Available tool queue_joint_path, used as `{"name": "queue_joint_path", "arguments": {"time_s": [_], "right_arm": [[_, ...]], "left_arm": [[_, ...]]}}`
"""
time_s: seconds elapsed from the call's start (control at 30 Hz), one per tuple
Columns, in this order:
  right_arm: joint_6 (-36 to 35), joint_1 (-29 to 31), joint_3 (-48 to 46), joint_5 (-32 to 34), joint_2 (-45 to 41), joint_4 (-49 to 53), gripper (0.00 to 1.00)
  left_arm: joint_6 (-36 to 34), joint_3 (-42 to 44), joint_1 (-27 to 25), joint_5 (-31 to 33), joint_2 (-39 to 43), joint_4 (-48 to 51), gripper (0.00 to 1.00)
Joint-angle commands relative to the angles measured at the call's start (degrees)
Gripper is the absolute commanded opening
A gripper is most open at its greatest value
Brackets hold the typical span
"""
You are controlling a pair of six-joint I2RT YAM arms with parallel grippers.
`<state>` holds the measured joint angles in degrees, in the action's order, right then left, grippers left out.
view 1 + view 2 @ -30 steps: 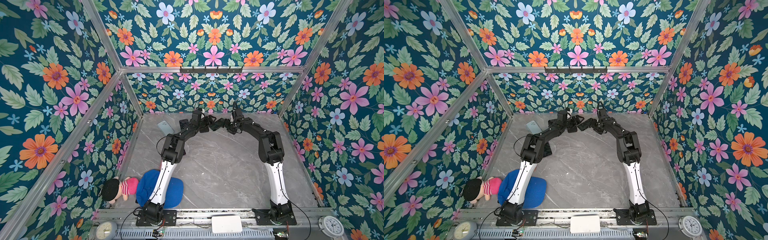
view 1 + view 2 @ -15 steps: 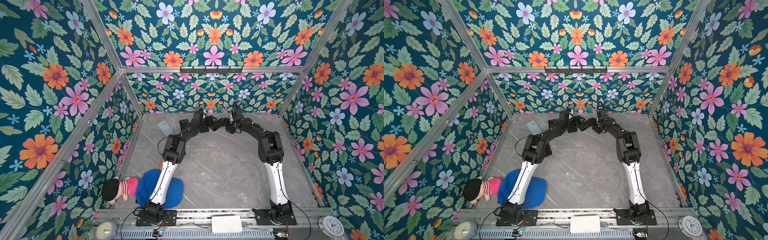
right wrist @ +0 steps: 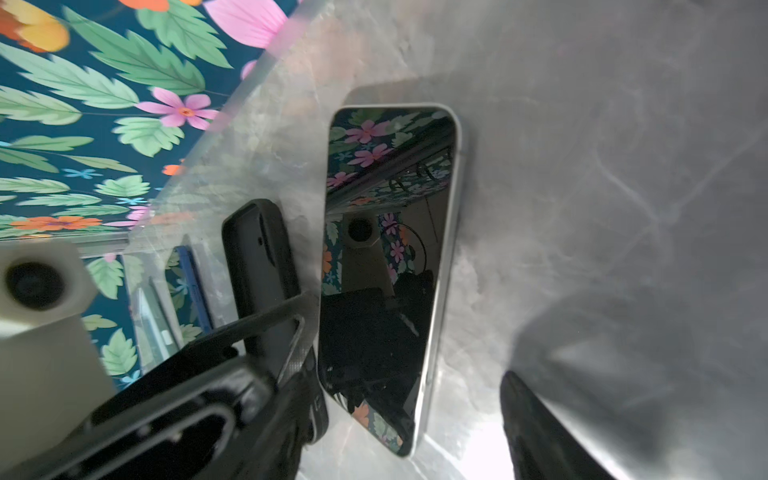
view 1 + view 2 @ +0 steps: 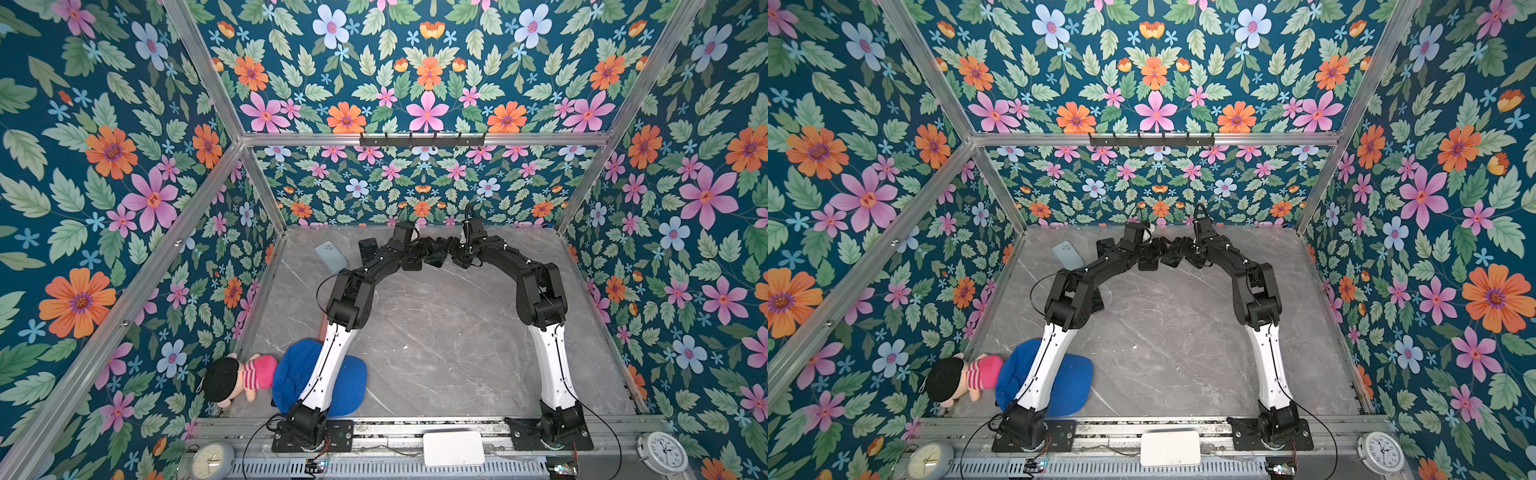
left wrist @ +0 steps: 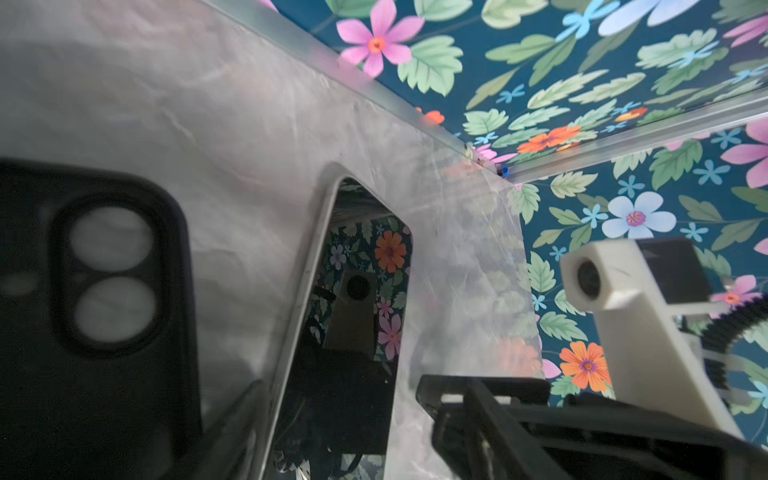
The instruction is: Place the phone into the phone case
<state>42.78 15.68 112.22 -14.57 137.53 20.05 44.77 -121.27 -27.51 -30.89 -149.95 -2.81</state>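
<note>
The phone (image 3: 386,257) lies flat, screen up, on the grey marble table (image 4: 436,332); it has a silver rim and a glossy black screen. Beside it lies the black phone case (image 5: 83,316), with its camera cut-out showing. Both grippers meet low over them at the far middle of the table. My left gripper (image 4: 419,251) is open, one of its fingers (image 3: 297,322) down between the case and the phone's edge. My right gripper (image 3: 415,419) is open around the phone's near end, with a strip of bare table between one of its fingers (image 3: 536,428) and the rim.
A light blue phone case (image 4: 331,256) and a dark phone (image 4: 368,249) lie left of the grippers, near the back wall (image 4: 415,195). A blue cap (image 4: 349,386) and a doll (image 4: 237,376) sit at the front left, by the left arm's base.
My left gripper has edged slightly toward the right gripper, and its jaws have narrowed a little. The right arm has hardly moved.
</note>
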Motion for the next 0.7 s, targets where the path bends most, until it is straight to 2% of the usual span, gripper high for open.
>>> {"name": "queue_joint_path", "arguments": {"time_s": [0.0,0.37,0.67], "right_arm": [[-2.4,0.0,0.4,1.3,0.0,2.2,0.73],[-9.0,0.0,3.6,3.0,1.0,8.2,0.74],[-14.0,1.7,14.2,6.7,6.0,17.3,0.77]], "left_arm": [[-0.4,1.2,-0.9,-2.3,1.1,0.2,0.74],[-1.3,12.9,-0.8,-1.2,11.1,-4.0,0.74],[-2.0,25.2,3.3,0.5,21.6,-7.5,0.74]]}}
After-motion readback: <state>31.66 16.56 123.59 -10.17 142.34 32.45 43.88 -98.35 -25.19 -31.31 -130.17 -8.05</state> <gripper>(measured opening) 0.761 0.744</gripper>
